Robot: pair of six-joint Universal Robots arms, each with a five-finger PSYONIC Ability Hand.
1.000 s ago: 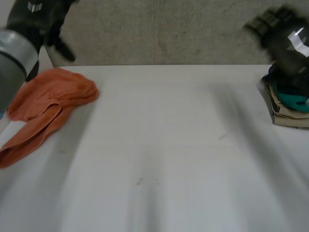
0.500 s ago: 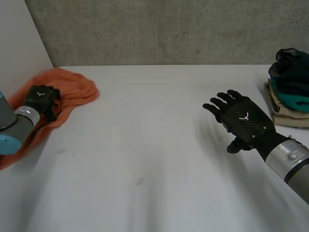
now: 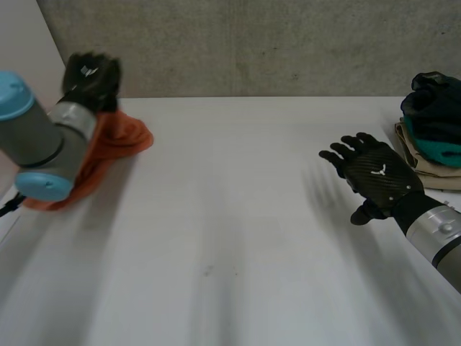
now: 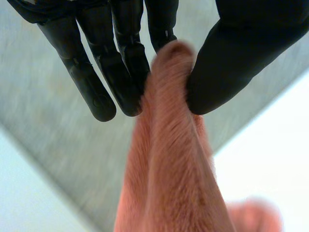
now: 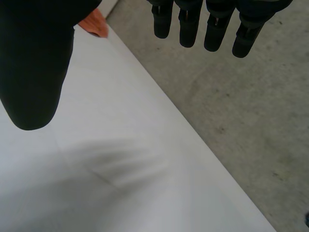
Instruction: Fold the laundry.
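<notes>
Left wrist view: left hand [image 4: 227, 63] is pinching soft orange fleecy cloth [image 4: 169, 164] between thumb and fingertips, cloth hanging below it | right hand [image 3: 374, 176] is hovering spread, empty | step: picking up | next: probably laying it flat beside the right hand

Lighting is bright, even and diffuse. The white table [image 3: 238, 238] returns the light broadly across its surface. The concrete wall [image 3: 274, 43] beyond its far edge is evenly lit. A faint sheen lies on the back of the right hand [image 3: 376, 179]. The orange cloth [image 4: 169, 164] is well lit, while the left hand [image 4: 120, 63] pinching it renders near-black.
</notes>
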